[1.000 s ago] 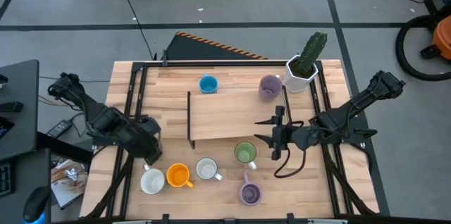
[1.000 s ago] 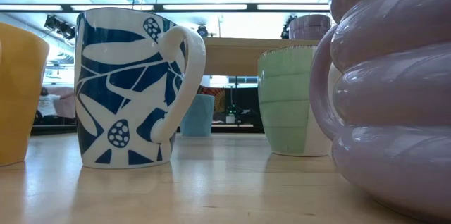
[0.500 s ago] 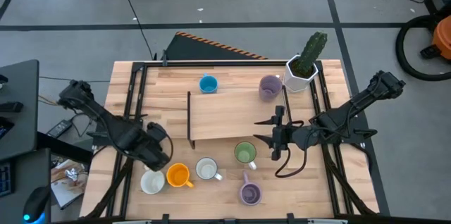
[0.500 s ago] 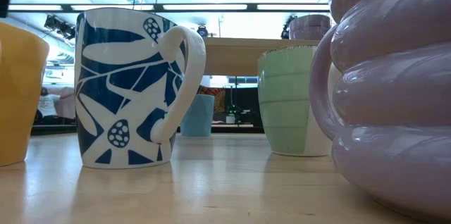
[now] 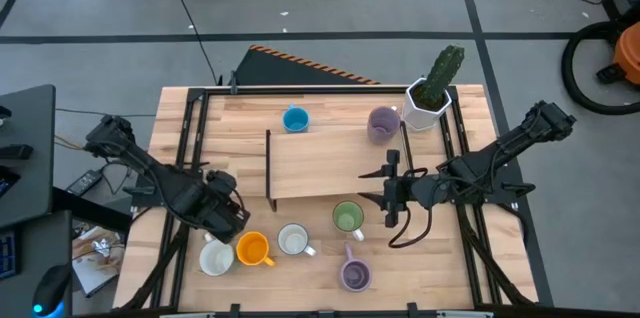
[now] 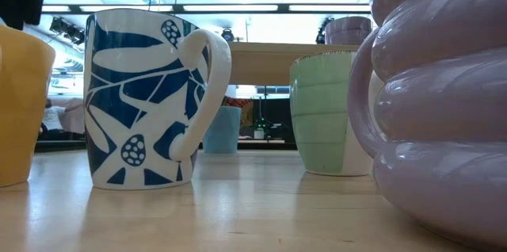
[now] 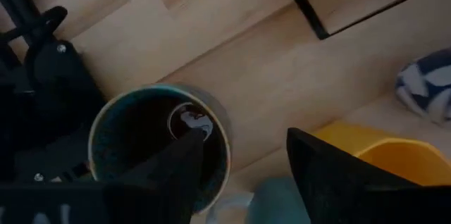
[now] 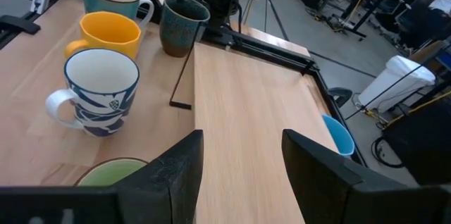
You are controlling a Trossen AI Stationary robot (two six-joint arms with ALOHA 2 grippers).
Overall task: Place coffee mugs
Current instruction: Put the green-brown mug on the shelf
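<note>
A dark mug (image 7: 144,122) stands upright on its base on the wood table, near the left end of the wooden riser (image 5: 330,163); it also shows in the right wrist view (image 8: 182,27). My left gripper (image 7: 243,164) points down over it, open, with one finger in the mug's mouth and the other outside, toward the orange mug (image 5: 253,249). In the high view my left gripper (image 5: 228,222) hides this mug. My right gripper (image 5: 388,194) hangs open with nothing in it, over the right end of the riser and just beyond the green mug (image 5: 348,218). My left gripper stands open astride the dark mug's wall (image 7: 220,143), coming from above. I cannot tell whether either finger touches the wall.
Along the near edge stand a white mug (image 5: 215,256), a blue-patterned white mug (image 5: 293,241) and a purple mug (image 5: 355,275). A blue mug (image 5: 295,119), another purple mug (image 5: 382,124) and a white cactus pot (image 5: 428,103) stand at the far side.
My left gripper has gone down, close to the white and orange mugs, and has tipped to point more steeply down. A dark shape has come into the low view's top left corner.
</note>
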